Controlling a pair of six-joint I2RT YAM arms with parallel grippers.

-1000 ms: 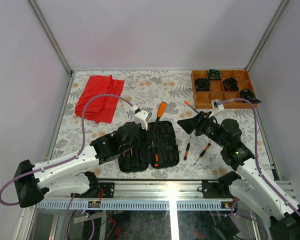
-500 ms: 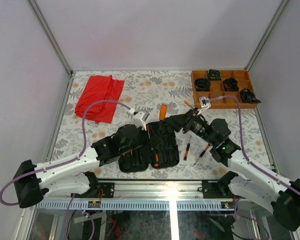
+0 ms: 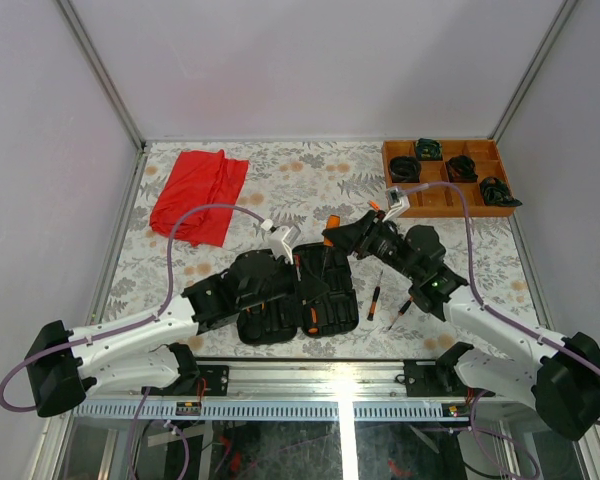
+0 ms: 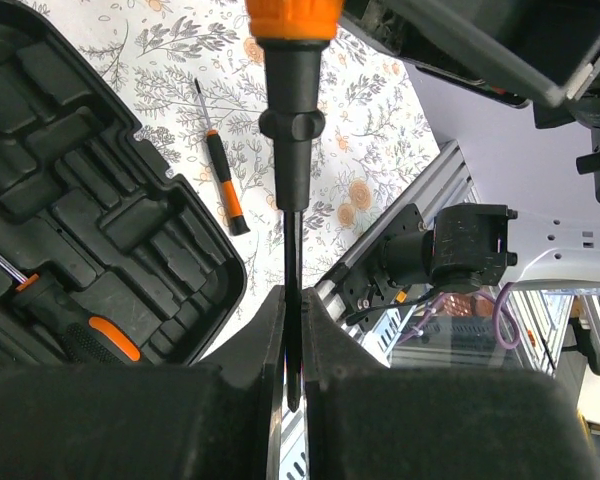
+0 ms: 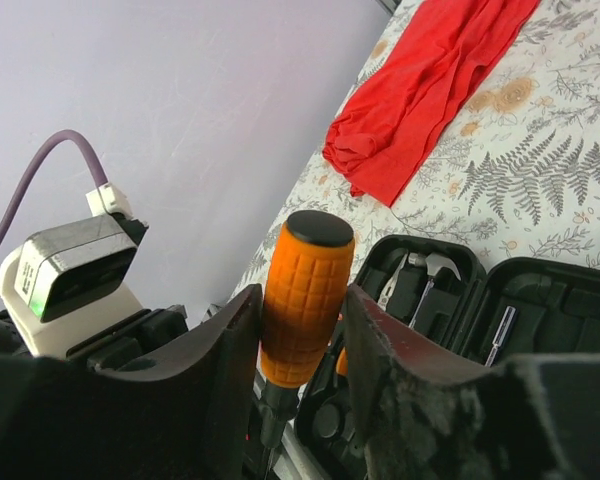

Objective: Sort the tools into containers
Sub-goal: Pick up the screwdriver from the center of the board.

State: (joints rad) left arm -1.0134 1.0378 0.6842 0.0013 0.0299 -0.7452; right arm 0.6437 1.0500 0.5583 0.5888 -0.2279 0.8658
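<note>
While pinching screwdriver [image 4: 285, 120] shaft in left gripper [image 4: 292, 312] over open tool case [image 3: 332, 292], offering handle to right gripper [image 5: 302, 305], jaws straddling it for likely regrip; can't tell if clamped.

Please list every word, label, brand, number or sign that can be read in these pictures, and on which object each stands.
No text can be read in any view.
The black tool case, the orange-handled screwdriver and the wooden tray show no lettering.
Any marking on the arms is too small to tell.

Lab — white-walled enclosure [image 3: 310, 70], aluminium frame [image 3: 280, 408]
</note>
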